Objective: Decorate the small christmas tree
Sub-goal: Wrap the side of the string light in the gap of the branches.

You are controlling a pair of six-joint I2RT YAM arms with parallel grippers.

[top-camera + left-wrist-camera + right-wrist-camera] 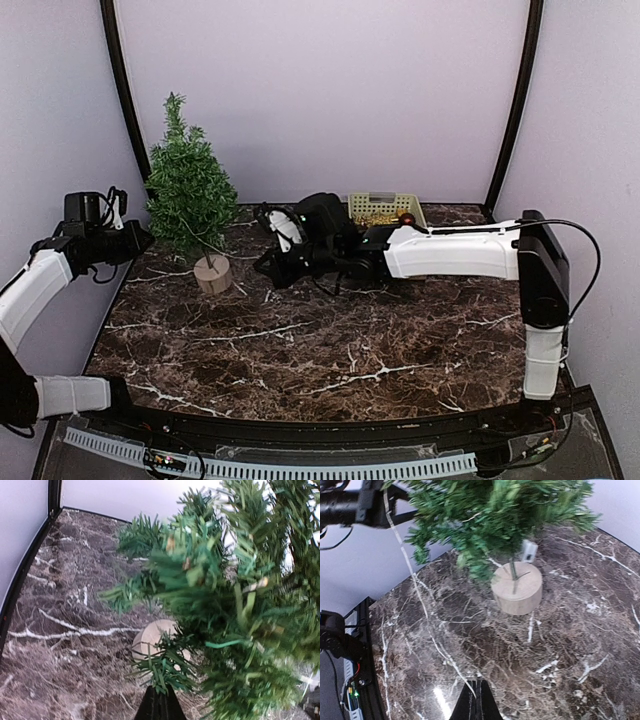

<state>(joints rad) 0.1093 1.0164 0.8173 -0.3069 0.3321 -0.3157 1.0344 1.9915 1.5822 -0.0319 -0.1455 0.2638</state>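
Left gripper [160,704] is starting to open in the bristly green small christmas tree [190,190] while right gripper [476,700], clamping a thin pale string [422,610], is likely draping it and must wind next.

Small christmas tree [190,195] upright, back left (dark green).

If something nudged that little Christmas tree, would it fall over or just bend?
Probably light: the small christmas tree stands on a thin trunk in a small round wooden base, so a push up high might tip it. Its bristly branches look springy and would likely bend first.
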